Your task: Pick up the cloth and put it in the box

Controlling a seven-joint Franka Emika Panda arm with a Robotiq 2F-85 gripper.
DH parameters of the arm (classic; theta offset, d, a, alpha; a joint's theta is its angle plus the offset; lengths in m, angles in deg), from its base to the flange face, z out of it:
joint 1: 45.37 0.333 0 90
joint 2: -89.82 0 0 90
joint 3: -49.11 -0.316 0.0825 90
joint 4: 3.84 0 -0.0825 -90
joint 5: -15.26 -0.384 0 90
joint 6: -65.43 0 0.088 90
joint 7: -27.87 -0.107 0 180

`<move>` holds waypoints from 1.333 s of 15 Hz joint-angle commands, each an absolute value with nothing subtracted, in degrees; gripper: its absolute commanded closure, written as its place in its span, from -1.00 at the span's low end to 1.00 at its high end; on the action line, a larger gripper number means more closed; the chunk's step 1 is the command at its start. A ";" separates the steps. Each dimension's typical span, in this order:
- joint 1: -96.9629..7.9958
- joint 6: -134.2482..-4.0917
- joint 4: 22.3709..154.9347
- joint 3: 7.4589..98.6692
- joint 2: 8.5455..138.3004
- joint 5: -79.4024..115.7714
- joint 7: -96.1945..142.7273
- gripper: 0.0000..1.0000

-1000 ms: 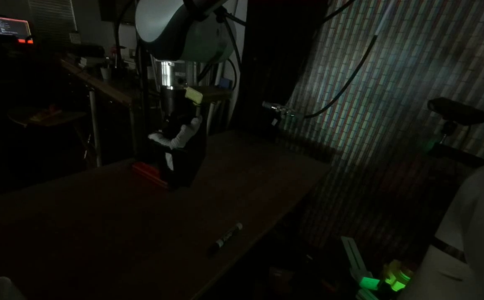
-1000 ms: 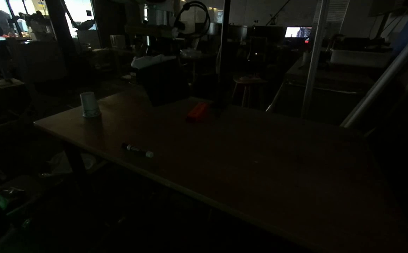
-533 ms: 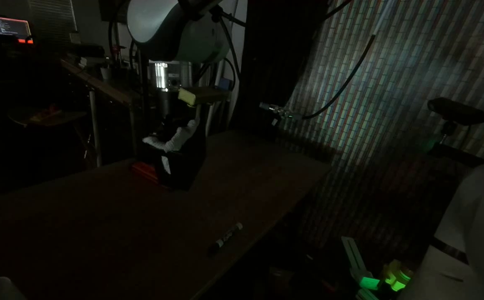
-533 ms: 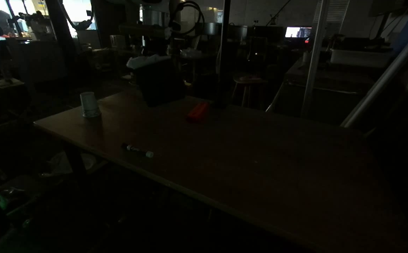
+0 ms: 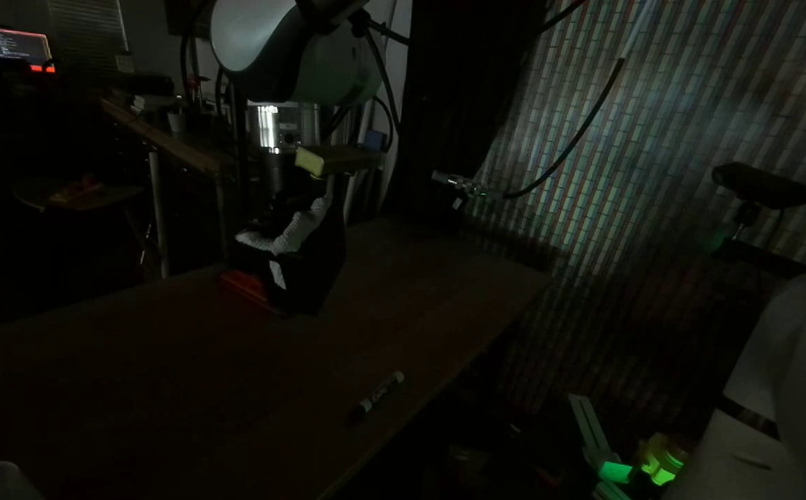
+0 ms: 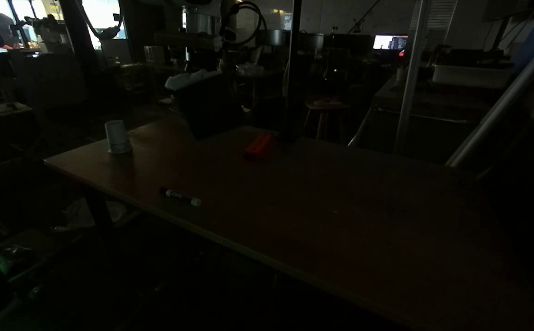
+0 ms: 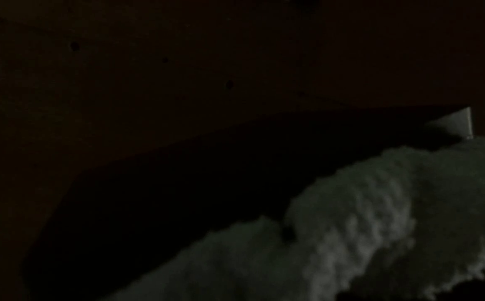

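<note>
Though the light is very dim, you can make out the big brown table [image 6: 340, 220], which fills much of both exterior views. Over its far side, in an exterior view, the robot arm [image 5: 257, 42] hangs down from the top, grey-white with a shiny silver part [image 5: 271, 125]. Under the arm, at the table's far side, is the black box [image 6: 209, 108]. It looks tilted in both exterior views; whether all of its bottom touches the table is too dark to tell. A pale patch [image 5: 277, 274] shows on its side. The grey-white cloth [image 5: 293, 236] lies along the top of the box, bent like a tick mark. In the wrist view it looks fluffy and covers part of the box; how much is down inside, you can't see. Your gripper [image 5: 284, 208] is a dark shape right by the cloth, low over the box. Its fingers are lost in the black, so you can't tell if they are spread, pressed together or holding the cloth. A red thing [image 6: 260, 146] lies near the box. The pale cup [image 6: 117, 135] stands on the table, wide end down. The little marker [image 6: 181, 196] lies near the table's edge, well apart from the box.
</note>
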State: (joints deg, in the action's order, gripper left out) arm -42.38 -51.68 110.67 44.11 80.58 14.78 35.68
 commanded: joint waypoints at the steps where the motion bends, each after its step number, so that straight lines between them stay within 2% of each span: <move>1: -42.12 -50.58 109.85 44.30 81.27 14.18 34.91 0.81; 3: -42.11 -50.50 109.74 44.27 81.05 14.09 34.90 1.00; 17: -41.62 -49.14 109.83 44.04 80.60 14.85 34.11 0.96; 18: -41.54 -49.08 109.84 43.98 80.81 14.80 33.88 0.34; 19: -41.46 -49.07 109.86 43.96 80.96 14.81 33.57 0.32; 20: -41.40 -48.98 109.85 43.92 81.07 14.84 33.35 0.18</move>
State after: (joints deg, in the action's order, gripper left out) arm -42.07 -50.64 110.67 43.91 79.85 14.72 34.85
